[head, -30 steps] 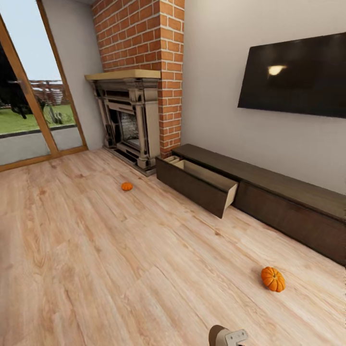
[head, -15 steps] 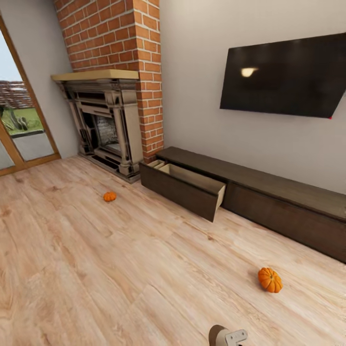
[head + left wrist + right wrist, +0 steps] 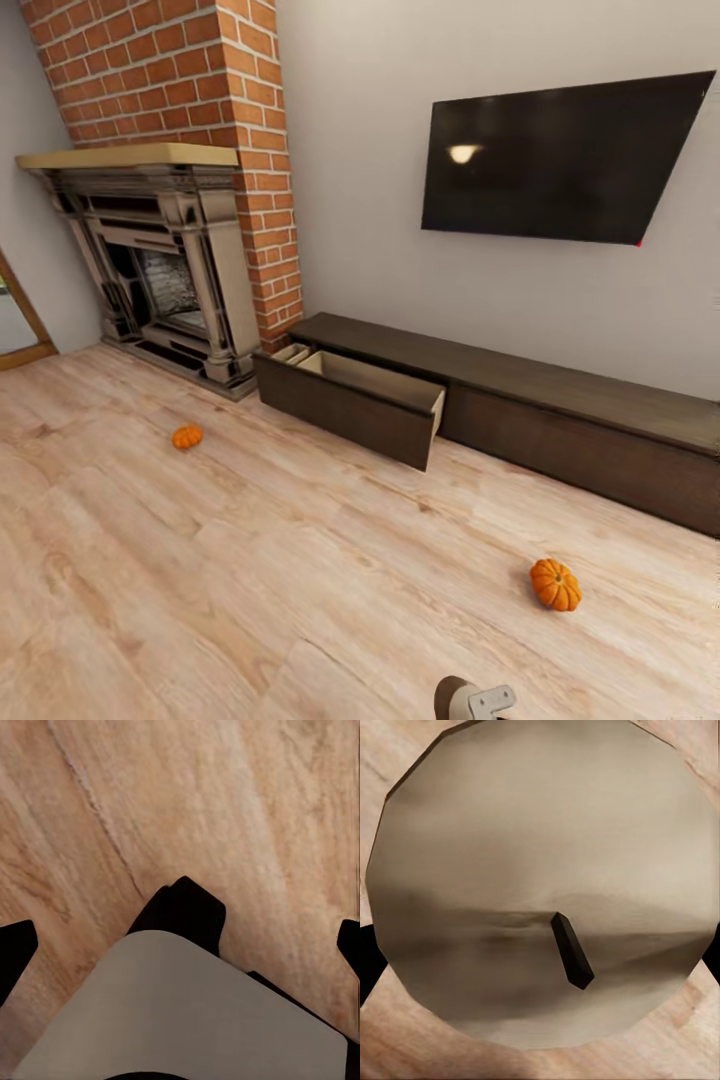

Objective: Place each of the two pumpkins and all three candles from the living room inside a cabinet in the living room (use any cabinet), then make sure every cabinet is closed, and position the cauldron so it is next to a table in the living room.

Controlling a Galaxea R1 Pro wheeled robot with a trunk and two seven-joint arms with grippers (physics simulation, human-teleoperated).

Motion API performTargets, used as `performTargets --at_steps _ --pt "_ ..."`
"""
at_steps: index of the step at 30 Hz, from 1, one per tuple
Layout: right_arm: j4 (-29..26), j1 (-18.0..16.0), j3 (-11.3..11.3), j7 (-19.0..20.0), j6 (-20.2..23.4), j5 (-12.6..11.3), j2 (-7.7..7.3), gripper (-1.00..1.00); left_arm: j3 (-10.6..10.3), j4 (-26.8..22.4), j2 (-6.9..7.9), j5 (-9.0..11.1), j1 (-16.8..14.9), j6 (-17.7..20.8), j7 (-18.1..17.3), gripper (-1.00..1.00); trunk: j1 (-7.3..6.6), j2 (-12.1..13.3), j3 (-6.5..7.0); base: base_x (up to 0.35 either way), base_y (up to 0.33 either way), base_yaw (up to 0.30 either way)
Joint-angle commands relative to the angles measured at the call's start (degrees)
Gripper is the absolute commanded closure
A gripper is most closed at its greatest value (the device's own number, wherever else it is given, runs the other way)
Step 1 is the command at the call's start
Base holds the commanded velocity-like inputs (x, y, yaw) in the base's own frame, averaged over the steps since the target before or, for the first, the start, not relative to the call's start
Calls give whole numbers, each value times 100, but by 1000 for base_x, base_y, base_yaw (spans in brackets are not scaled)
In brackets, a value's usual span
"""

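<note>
Grey-cream candle end-on, wick facing camera

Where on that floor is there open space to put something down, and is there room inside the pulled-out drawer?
Bare floor spreads between the near pumpkin and the far pumpkin by the fireplace. The cabinet top is bare. The open drawer shows tan interior; its contents are hidden from here.

Light wood floor, two pumpkins on it, one near fireplace, other before cabinet
</note>
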Motion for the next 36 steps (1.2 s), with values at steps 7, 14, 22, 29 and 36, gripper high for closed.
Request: performTargets --at_steps 7,14,22,29,36 --pt "-3 0 -6 -2 0 -31 -14 100 0 0 0 0 -1 0 0 -100 0 0 2 266 250 -290" --pt "-32 -1 -19 5 -34 -42 -14 100 0 0 0 0 -2 0 0 -100 0 0 3 266 250 -293" --pt "-160 -7 -103 8 -35 -47 -2 100 -14 -3 8 -32 3 3 0 -100 0 0 -20 266 250 -256" --pt "-1221 -14 -188 -1 9 -109 -12 100 -17 -133 259 -150 -64 25 25 -100 0 0 -50 248 257 -234" --pt "-1831 -29 -478 -212 36 -601 -18 100 -20 -475 586 -784 -288 58 34 -100 0 0 -47 211 278 -289"
